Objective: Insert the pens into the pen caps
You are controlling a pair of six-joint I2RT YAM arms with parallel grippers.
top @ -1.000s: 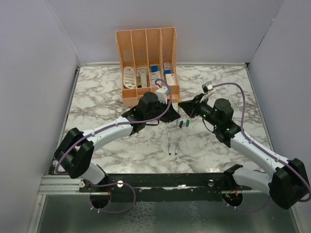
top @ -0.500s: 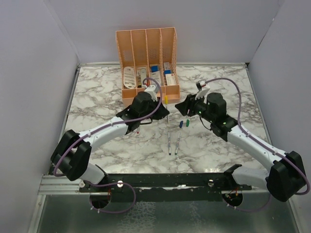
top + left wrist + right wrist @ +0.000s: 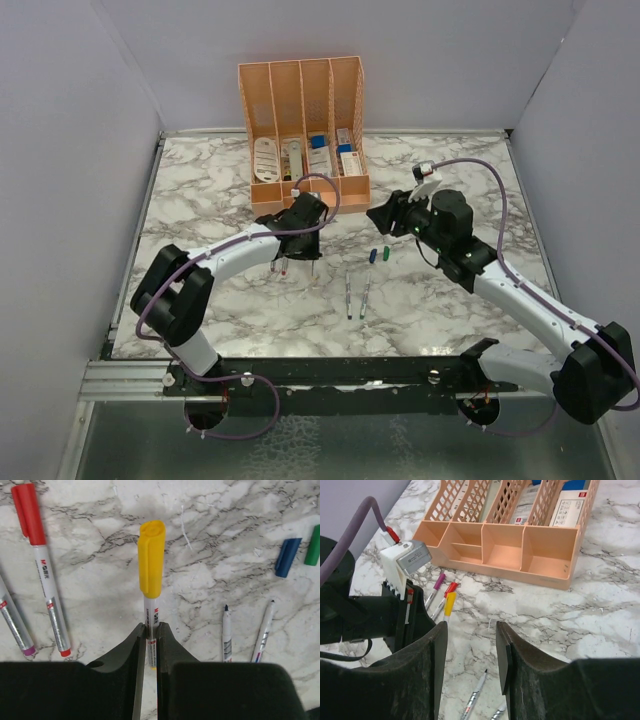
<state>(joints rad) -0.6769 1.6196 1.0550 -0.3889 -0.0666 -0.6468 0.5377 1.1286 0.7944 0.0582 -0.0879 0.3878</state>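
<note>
My left gripper (image 3: 151, 626) (image 3: 300, 242) is shut on the barrel of a pen (image 3: 151, 614) that wears a yellow cap (image 3: 151, 560) (image 3: 449, 603), held low over the marble in front of the organiser. To its left lie a red-capped pen (image 3: 44, 575) (image 3: 451, 587) and a purple-ended pen (image 3: 14, 622) (image 3: 439, 582). A blue cap (image 3: 288, 556) (image 3: 372, 255) and a green cap (image 3: 313, 545) (image 3: 385, 250) lie loose to its right. Two uncapped pens (image 3: 348, 296) (image 3: 365, 294) lie nearer the arms. My right gripper (image 3: 471, 625) (image 3: 378, 216) hangs open and empty, right of the left gripper.
The peach organiser (image 3: 305, 110) (image 3: 495, 550) with white boxes and cards stands at the back of the marble table (image 3: 200, 190). The left arm's wrist and cable lie just in front of it.
The right gripper has opened and stayed almost in place. The left arm has swung left and down, carrying the yellow-capped pen away from the right gripper.
</note>
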